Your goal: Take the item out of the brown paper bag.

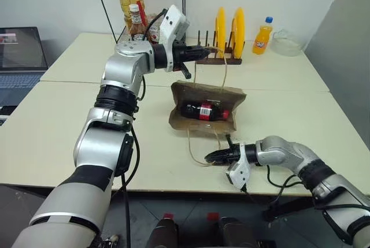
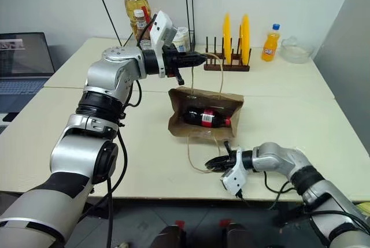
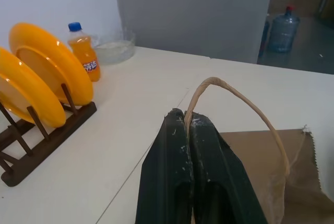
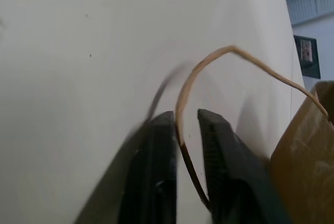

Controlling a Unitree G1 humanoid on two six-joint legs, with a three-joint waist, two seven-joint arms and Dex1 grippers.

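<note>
Nearest the camera, the right gripper point(image 2: 215, 162) lies low at the front edge of the pale cream table point(image 1: 58, 126), its black fingers point(image 4: 162, 145) a narrow gap apart with the lower twisted paper loop handle point(image 4: 209, 62) running between them. Further back stand yellow plates in a dark wooden rack point(image 1: 226, 34), an orange soda bottle with a blue cap point(image 1: 262, 36) and a laptop point(image 1: 20, 51) by the white wall. Higher up, the left gripper point(image 3: 187, 122) is clamped on the upper handle point(image 3: 240, 104). Between them, the creased brown paper bag point(image 1: 203, 122) rests on the table, mouth open toward the camera; inside lies the small cola bottle with red label point(image 1: 202, 111), long axis sideways, its cap end to the right
</note>
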